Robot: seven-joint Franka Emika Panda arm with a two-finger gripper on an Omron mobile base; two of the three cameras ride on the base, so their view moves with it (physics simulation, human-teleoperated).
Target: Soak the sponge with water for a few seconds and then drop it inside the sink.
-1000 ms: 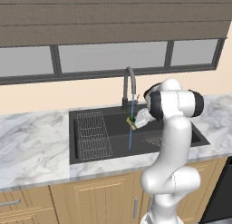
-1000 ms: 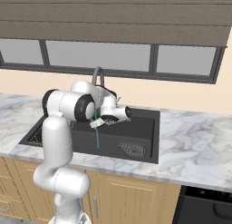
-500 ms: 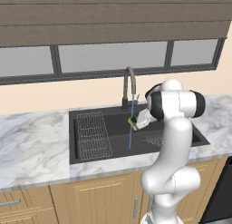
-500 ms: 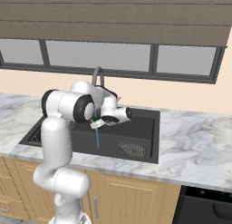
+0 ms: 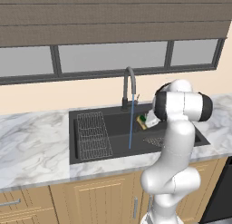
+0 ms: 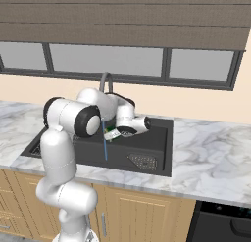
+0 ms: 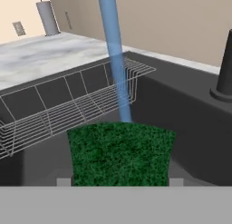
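Note:
The sponge (image 5: 142, 120), green on top and yellow underneath, hangs over the dark sink (image 5: 90, 156), just right of the water (image 5: 131, 125). My gripper (image 5: 147, 120) is shut on it. From the right base view, the sponge (image 6: 112, 133) sits right of the water (image 6: 104, 145), with the gripper (image 6: 119, 132) on it above the sink (image 6: 162, 155). In the hand view the green sponge (image 7: 120, 153) lies between my fingertips (image 7: 63, 181), and the water (image 7: 115, 60) falls at its far edge. I cannot tell whether they touch.
A wire rack (image 5: 93, 134) fills the sink's left part and shows as a rack (image 7: 68, 107) in the hand view. The dark gooseneck faucet (image 5: 129, 85) rises behind the basin. A mesh drain (image 6: 143, 161) lies on the sink's floor. Marble counter (image 5: 31, 146) flanks both sides.
The gripper has carried the sponge a little to the right, from under the stream to just beside it. The water keeps running.

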